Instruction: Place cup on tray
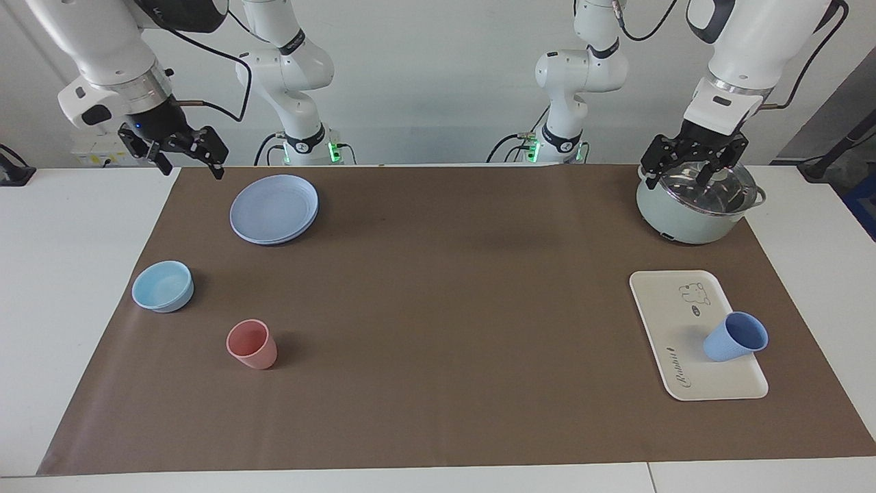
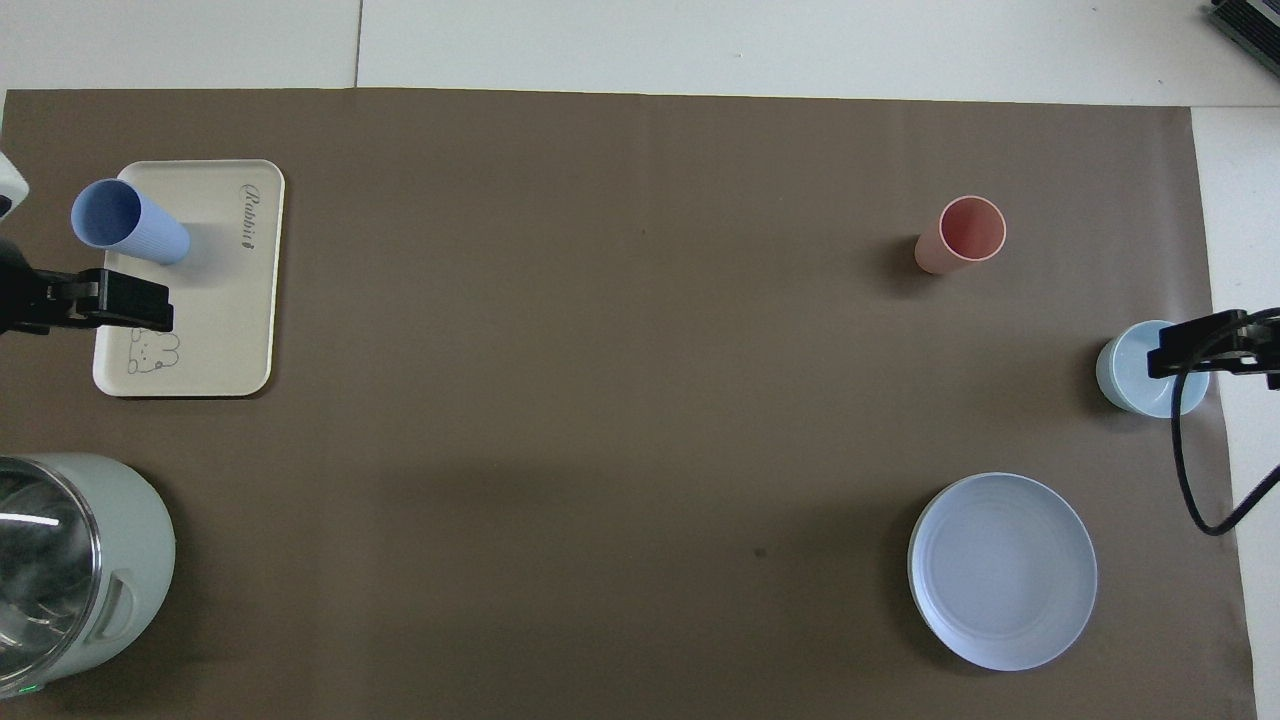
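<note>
The blue cup [image 1: 736, 337] stands upright on the cream-white tray [image 1: 674, 315], on the part of it farther from the robots. It also shows in the overhead view [image 2: 130, 222] on the tray [image 2: 215, 300]. My left gripper [image 1: 684, 179] is open and empty, raised over the table, apart from the cup. One of its fingers [image 2: 135, 302] shows over the tray's edge in the overhead view. My right gripper [image 1: 191, 168] is open and empty, raised at the right arm's end of the table.
A pale green pot with a glass lid [image 1: 684, 212] stands nearer to the robots than the tray. A round blue plate [image 1: 274, 209], a light-blue bowl [image 1: 163, 286] and a pink cup [image 1: 252, 344] stand toward the right arm's end.
</note>
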`<state>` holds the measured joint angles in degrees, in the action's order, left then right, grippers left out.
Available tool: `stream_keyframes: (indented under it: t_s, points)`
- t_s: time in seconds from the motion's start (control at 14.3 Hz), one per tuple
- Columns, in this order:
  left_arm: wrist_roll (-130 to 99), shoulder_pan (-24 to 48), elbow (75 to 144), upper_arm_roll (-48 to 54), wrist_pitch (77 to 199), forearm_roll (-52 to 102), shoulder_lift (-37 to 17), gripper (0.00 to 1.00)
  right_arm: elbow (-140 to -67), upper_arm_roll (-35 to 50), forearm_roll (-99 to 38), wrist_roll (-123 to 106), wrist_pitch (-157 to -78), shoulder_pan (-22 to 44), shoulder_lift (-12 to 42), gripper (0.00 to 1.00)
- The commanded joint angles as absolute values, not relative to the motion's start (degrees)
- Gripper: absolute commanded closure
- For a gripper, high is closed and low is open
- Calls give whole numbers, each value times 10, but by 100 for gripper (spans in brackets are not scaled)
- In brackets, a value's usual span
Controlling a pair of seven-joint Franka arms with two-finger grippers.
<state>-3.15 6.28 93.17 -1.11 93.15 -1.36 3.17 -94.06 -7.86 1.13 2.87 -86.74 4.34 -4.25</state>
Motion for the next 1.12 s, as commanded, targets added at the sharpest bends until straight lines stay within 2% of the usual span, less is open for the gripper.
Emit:
stream_keyframes:
  t_s: [0.0,0.35,0.49,1.05]
  points:
    - [-28,64,933,-18,933,-8,39,0,-935,-71,3,14,-860,36,-42,0]
    - [-26,63,935,-17,933,-8,40,0,-938,-69,11,17,-865,38,-44,0]
    - [-25,62,936,-17,933,-8,40,0,-939,-67,12,25,-874,58,-44,0]
    - [-25,64,940,-16,931,-4,42,0,-939,-67,20,25,-867,52,-44,0]
